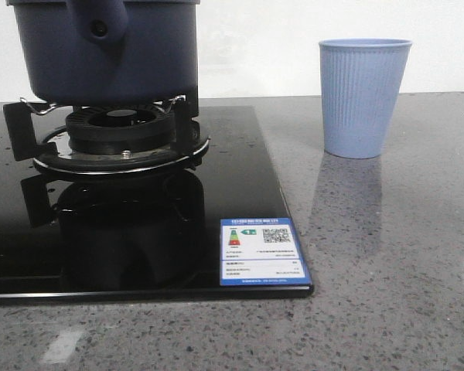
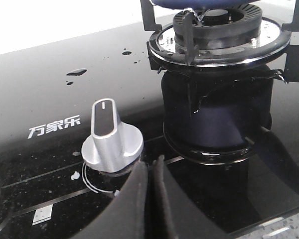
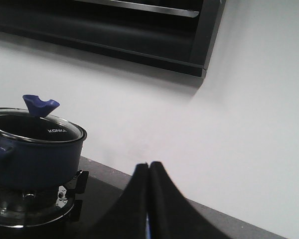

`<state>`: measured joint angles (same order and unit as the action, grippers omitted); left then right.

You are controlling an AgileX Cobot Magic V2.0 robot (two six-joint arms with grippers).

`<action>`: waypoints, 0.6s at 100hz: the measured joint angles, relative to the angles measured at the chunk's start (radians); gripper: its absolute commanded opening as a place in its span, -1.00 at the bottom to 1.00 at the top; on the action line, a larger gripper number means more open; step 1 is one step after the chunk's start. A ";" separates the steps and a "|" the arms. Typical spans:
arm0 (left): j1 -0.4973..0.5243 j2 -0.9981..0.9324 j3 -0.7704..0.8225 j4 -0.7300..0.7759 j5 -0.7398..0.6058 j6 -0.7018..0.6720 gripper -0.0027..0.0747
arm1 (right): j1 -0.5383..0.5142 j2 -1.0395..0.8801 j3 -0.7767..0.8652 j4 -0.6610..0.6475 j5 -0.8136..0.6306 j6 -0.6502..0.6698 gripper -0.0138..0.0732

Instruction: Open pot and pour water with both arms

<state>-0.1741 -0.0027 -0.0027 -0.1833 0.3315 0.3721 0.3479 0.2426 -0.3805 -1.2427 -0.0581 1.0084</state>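
Note:
The dark navy pot [image 1: 100,54] stands on the gas burner [image 1: 116,139] at the far left, its stubby holed handle [image 1: 99,23] facing me. In the right wrist view the pot [image 3: 35,159] carries a glass lid with a blue knob [image 3: 40,104]. A light-blue ribbed cup [image 1: 362,97] stands on the counter to the right. My left gripper [image 2: 152,167] is shut and empty, low over the black hob beside a silver control knob [image 2: 111,142]. My right gripper [image 3: 148,167] is shut and empty, raised to the pot's right. Neither gripper shows in the front view.
The black glass hob [image 1: 240,193] carries a blue energy label [image 1: 261,251] at its front right corner. Water drops [image 2: 77,72] lie on the hob. Grey speckled counter [image 1: 387,263] surrounds it. A dark range hood [image 3: 139,35] hangs on the white wall.

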 measured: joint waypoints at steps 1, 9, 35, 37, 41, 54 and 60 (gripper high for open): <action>0.000 0.000 0.000 0.000 0.000 0.000 -0.98 | 0.000 0.000 0.000 0.000 0.000 0.000 -0.84; 0.000 0.000 0.000 0.000 0.000 0.000 -0.98 | 0.000 0.000 0.000 0.000 0.000 0.000 -0.84; 0.000 0.000 0.000 0.000 0.000 0.000 -0.98 | 0.000 0.000 0.074 0.122 0.097 -0.055 -0.84; 0.000 0.000 0.000 0.000 0.000 0.000 -0.98 | -0.003 0.000 0.083 0.174 0.113 -0.092 -0.84; 0.000 0.000 0.000 0.000 0.000 0.000 -0.98 | -0.016 0.000 0.113 0.306 0.142 -0.196 -0.84; 0.000 0.000 0.000 0.000 0.000 0.000 -0.98 | -0.082 0.000 0.225 0.727 0.201 -0.557 -0.84; 0.000 0.000 0.000 0.000 0.000 0.000 -0.98 | -0.124 0.000 0.275 0.808 0.201 -0.648 -0.84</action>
<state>-0.1741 -0.0027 -0.0027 -0.1833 0.3315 0.3721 0.2239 0.2426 -0.1056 -0.4344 0.1429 0.3606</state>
